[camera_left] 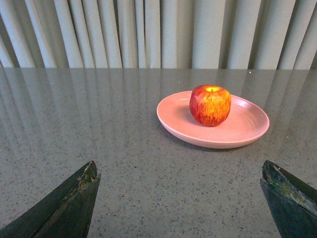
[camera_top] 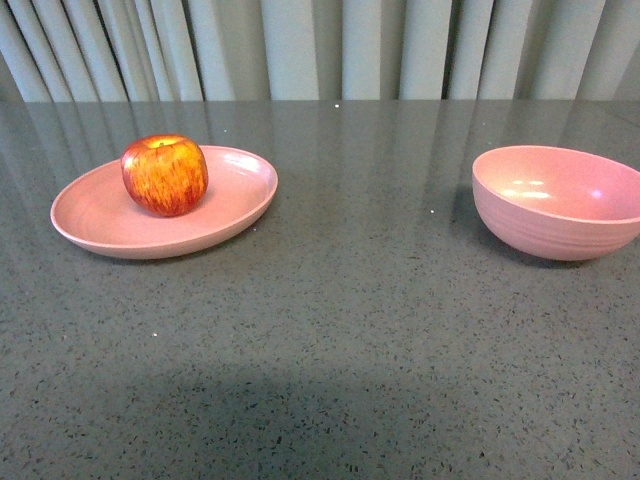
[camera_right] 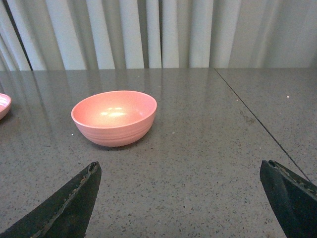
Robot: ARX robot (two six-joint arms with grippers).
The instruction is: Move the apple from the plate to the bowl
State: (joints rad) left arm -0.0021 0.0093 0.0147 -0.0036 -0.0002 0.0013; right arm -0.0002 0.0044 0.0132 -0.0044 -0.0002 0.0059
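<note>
A speckled grey bench (camera_top: 330, 330) stood before pale curtains (camera_top: 300, 50). In the front view, the apple (camera_top: 165, 175) sat on the plate (camera_top: 110, 225) at left, well apart from the bowl (camera_top: 560, 215) at right. The left wrist view showed the left pincer (camera_left: 178, 168) spread apart, short of the plate. The right wrist view showed the right pincer (camera_right: 179, 168) likewise apart, short of the bowl.

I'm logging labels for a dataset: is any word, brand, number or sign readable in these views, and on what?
None. The apple, plate, bowl, table and curtain show no text, sticker or printed mark in any view.
</note>
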